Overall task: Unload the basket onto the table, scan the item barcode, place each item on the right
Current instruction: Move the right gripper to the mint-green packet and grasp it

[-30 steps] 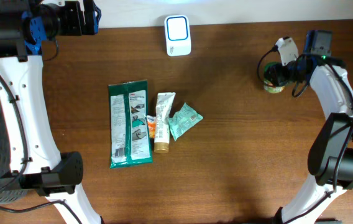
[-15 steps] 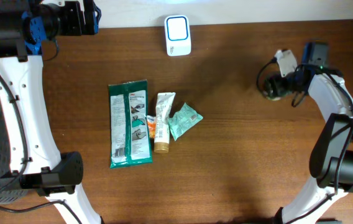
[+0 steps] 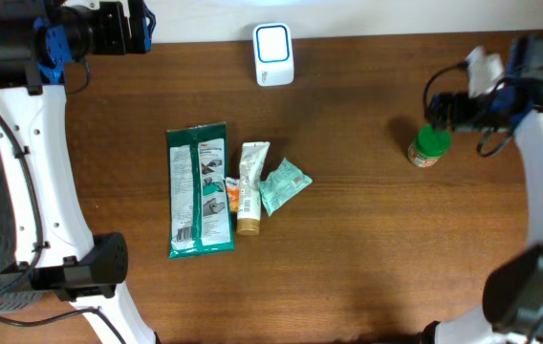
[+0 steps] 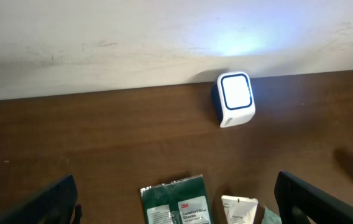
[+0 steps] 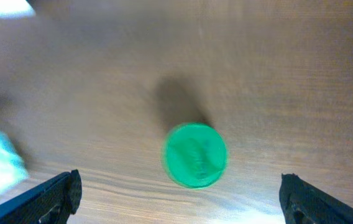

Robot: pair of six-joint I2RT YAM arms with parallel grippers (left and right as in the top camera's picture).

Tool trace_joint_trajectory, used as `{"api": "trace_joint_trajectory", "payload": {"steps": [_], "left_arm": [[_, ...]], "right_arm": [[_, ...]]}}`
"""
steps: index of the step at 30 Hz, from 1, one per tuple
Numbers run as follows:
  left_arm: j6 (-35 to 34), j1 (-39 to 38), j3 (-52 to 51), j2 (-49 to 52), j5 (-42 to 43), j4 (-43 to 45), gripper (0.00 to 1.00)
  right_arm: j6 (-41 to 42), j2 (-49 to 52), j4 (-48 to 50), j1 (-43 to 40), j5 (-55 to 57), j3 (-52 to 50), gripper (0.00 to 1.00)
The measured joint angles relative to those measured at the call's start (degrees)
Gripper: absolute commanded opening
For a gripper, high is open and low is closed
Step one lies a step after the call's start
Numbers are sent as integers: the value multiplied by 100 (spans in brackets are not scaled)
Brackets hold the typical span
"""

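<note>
A small jar with a green lid (image 3: 426,147) stands upright on the wooden table at the right. My right gripper (image 3: 446,108) hovers just beyond it, open and empty. In the blurred right wrist view the lid (image 5: 195,155) lies between and beyond the wide-spread fingertips (image 5: 55,198) of that gripper (image 5: 178,194). The white barcode scanner (image 3: 273,54) stands at the back edge and also shows in the left wrist view (image 4: 235,98). My left gripper (image 3: 123,29) hangs high at the back left, open and empty (image 4: 176,200).
A green glove pack (image 3: 200,189), a white tube (image 3: 250,187) and a teal packet (image 3: 283,184) lie side by side mid-table. The pack's top (image 4: 176,208) and the tube's end (image 4: 240,211) show below the left gripper. A pale wall runs behind the scanner.
My right gripper has opened, let go of the jar and pulled up and to the right. The jar now stands free on the table. The left arm has not moved.
</note>
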Motion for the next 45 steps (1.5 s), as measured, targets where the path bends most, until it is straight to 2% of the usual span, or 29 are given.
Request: {"api": "trace_joint_trajectory", "payload": {"steps": [3, 5, 7, 10, 14, 20, 22, 26, 31, 45], "left_arm": [[0, 0, 0, 0, 0, -2, 99], [0, 0, 0, 0, 0, -2, 99], [0, 0, 0, 0, 2, 0, 99], [0, 0, 0, 0, 0, -2, 99], [2, 0, 0, 0, 0, 0, 99], [0, 0, 0, 0, 0, 0, 99], [0, 0, 0, 0, 0, 0, 99], [0, 0, 0, 0, -2, 0, 99], [0, 0, 0, 0, 0, -2, 99], [0, 0, 0, 0, 0, 0, 99]], "right_arm": [[595, -376, -201, 0, -876, 293, 100], [807, -400, -249, 39, -1390, 299, 84], [905, -278, -387, 260, -1875, 299, 74], [1113, -74, -479, 817, -2006, 299, 60], [1794, 365, -455, 1893, -1801, 299, 49], [3005, 1128, 153, 3298, -1207, 297, 13], [3460, 1528, 498, 3781, -1088, 297, 4], [4162, 2118, 909, 4376, -1008, 297, 4], [4575, 2500, 911, 4743, -927, 297, 4], [4629, 2531, -219, 4787, 68, 184, 5]]}}
